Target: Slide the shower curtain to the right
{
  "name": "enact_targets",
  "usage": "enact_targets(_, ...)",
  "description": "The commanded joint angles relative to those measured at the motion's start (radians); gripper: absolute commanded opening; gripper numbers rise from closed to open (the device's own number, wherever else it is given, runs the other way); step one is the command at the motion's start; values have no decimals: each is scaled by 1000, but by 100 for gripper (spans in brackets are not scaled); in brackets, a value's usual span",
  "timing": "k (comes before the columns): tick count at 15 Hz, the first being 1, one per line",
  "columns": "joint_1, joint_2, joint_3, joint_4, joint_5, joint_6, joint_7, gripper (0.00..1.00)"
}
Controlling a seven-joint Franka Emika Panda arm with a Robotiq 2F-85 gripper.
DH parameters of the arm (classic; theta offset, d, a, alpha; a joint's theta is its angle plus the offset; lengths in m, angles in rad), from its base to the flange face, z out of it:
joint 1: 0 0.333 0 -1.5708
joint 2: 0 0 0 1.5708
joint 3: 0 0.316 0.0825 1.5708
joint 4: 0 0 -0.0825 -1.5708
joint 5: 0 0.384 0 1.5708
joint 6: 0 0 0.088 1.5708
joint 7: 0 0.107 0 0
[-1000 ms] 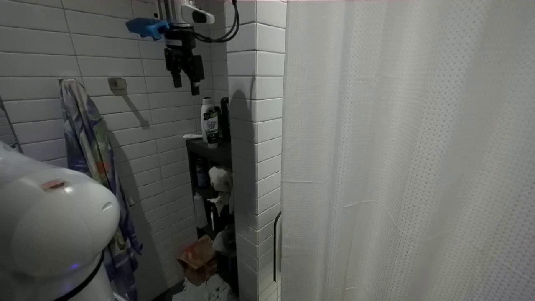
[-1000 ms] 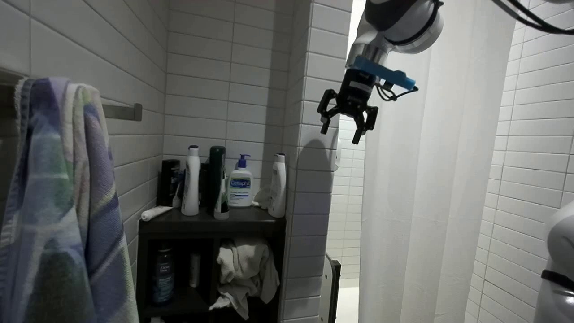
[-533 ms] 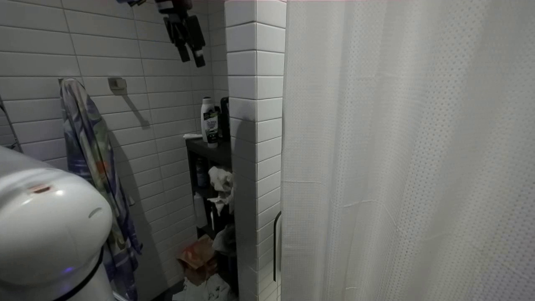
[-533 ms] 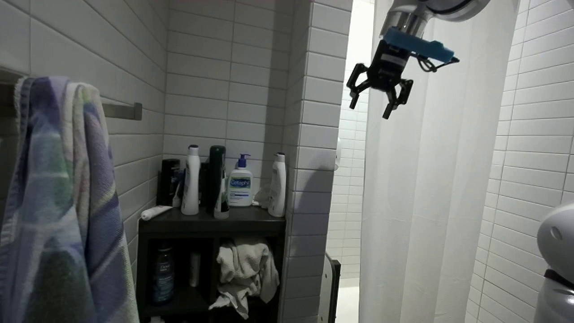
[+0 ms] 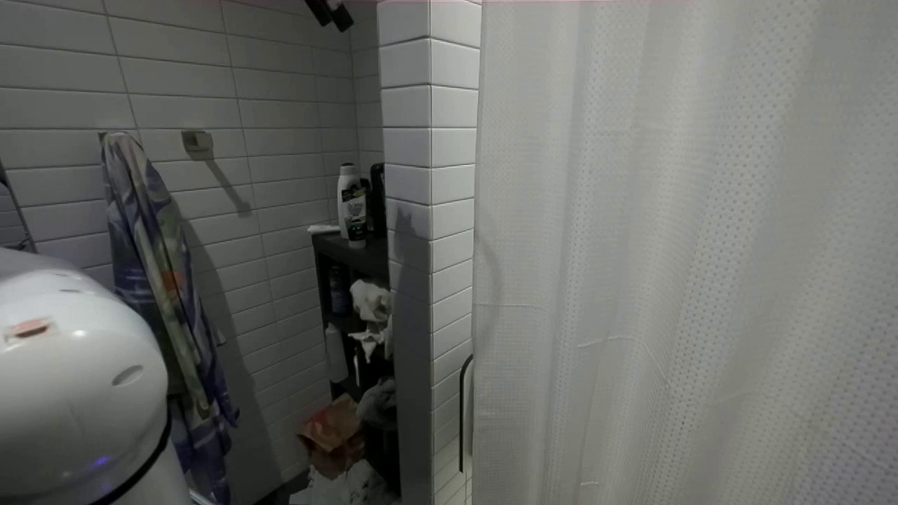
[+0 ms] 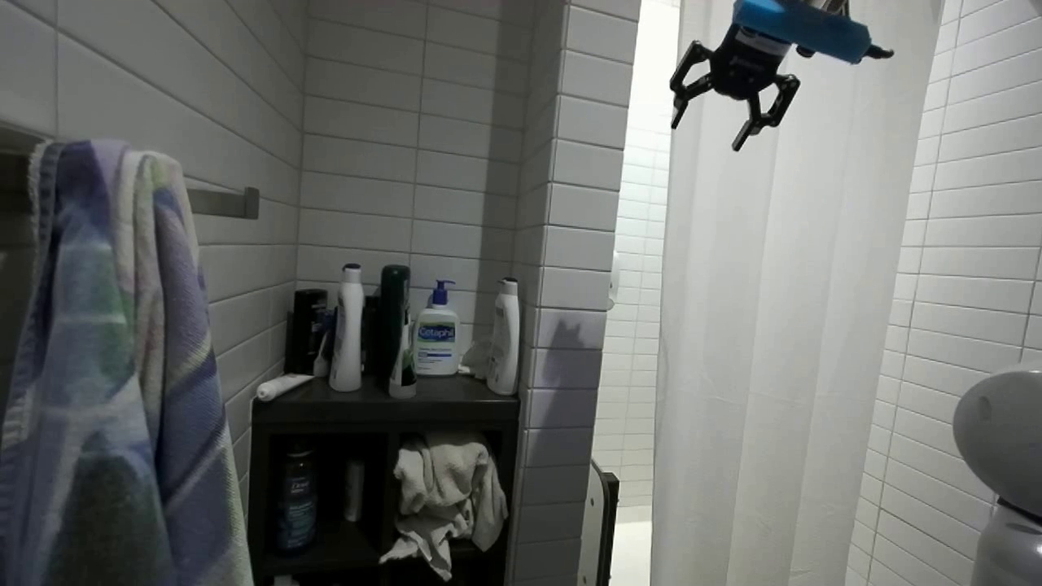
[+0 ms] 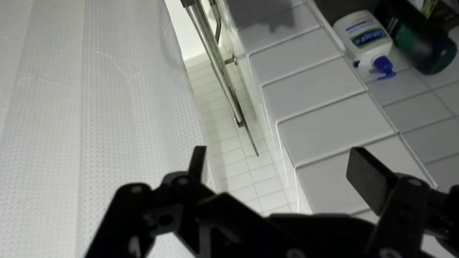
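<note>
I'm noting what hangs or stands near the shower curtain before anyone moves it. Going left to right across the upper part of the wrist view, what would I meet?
From the left: shower curtain → metal bar → white-tiled pillar → white pump bottle with a blue top → dark green bottle.

Exterior views share curtain (image 6: 757, 342) (shelf (image 6: 460, 409) too).

Free room lies between curtain (image 6: 773, 325) and tiled pillar (image 6: 568, 277).

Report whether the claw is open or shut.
Open: in the wrist view, the claw has its two fingers spread wide, gripping none of the shower curtain.
</note>
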Motion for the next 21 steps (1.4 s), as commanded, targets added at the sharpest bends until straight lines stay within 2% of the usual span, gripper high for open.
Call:
enact_targets(1, -87, -16, 46, 4, -68, 119, 92, 100)
enact_targets(6, -207, 24, 84, 32, -170, 282, 232, 100)
enact_targets(9, -254, 34, 60, 51, -206, 338, 269, 100)
enact_targets(12, -289, 29, 2, 68, -229, 389, 270, 100)
enact_targets(17, -288, 102, -147, 146, -225, 550, 162, 100)
enact_targets(19, -248, 171, -216, 208, -201, 638, 59, 100)
enact_targets(21, -199, 253, -262, 300, -175, 642, -79, 100)
